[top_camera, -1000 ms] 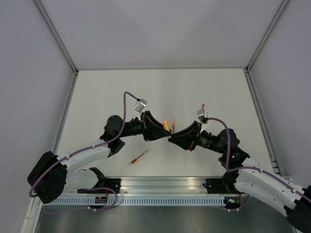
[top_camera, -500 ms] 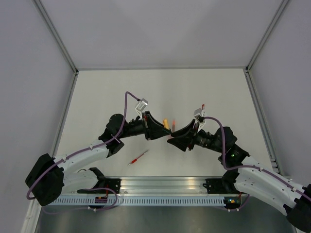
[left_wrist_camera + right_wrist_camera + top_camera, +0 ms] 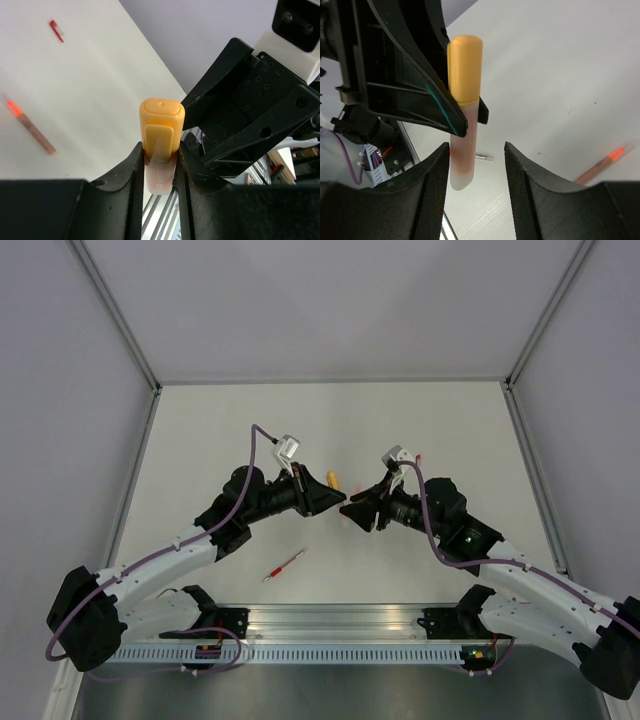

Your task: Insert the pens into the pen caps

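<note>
Above mid-worktop, I see my left gripper [image 3: 160,150] pinching a pen [image 3: 462,155] with its orange pen cap [image 3: 161,112] on; my right gripper [image 3: 476,150] is spread either side of it. Another pen [image 3: 285,565] lies toward the near edge.

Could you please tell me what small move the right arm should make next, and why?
Probably move the right gripper in a little and close it on the pen, to take it over. Its jaws stand open around the pale barrel without clamping it, the orange cap looks seated on the pen, and the left gripper alone holds it.
</note>
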{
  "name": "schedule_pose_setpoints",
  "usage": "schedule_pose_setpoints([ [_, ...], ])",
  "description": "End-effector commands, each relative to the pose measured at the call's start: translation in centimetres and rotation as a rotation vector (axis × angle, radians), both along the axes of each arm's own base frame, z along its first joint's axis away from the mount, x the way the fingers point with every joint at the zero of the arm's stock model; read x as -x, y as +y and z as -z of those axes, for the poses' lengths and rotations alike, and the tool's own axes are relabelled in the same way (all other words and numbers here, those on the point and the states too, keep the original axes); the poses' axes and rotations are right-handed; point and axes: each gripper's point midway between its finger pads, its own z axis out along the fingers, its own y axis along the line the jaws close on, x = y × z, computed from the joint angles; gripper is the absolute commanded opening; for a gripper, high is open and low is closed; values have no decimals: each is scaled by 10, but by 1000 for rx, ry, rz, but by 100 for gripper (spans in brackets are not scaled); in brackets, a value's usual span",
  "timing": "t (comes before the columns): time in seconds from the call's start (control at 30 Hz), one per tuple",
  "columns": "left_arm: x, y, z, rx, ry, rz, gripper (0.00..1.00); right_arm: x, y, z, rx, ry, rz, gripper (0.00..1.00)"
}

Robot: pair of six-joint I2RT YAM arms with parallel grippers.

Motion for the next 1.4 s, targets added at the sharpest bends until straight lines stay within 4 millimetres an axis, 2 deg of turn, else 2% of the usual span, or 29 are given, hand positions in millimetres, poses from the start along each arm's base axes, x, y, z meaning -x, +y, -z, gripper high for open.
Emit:
schedule_pose_setpoints([
  [0.0,-15,10,-17,-31,-45,-106,2,-10,0,-6,43,-43,30,54],
  [0.43,-26,15,-15,-81,10,-176,2,-18,21,4,87,-56,19,50],
  [0.63,-32,19,-13,-108,21,-214,2,-18,33,10,100,-51,27,44],
  [0.77,-32,19,-12,-104,24,-215,2,-23,38,11,103,-59,40,32],
  [1.0,-35,17,-3,-128,47,-217,2,-28,38,6,88,-72,68,29],
  [1.13,-34,17,-3,-125,49,-216,2,-30,39,9,93,-77,71,13],
  [1.17,-33,17,-3,-124,50,-212,2,-30,39,9,93,-77,70,5],
  [1.2,-33,16,-3,-126,50,-208,2,-30,40,9,93,-79,68,1],
  [1.23,-32,16,-3,-124,49,-204,2,-30,39,9,91,-80,63,0],
  [1.3,-28,14,-5,-115,44,-178,5,-27,41,7,78,-93,47,0],
  [1.37,-21,10,-11,-87,23,-136,22,-22,43,6,61,-95,21,0],
])
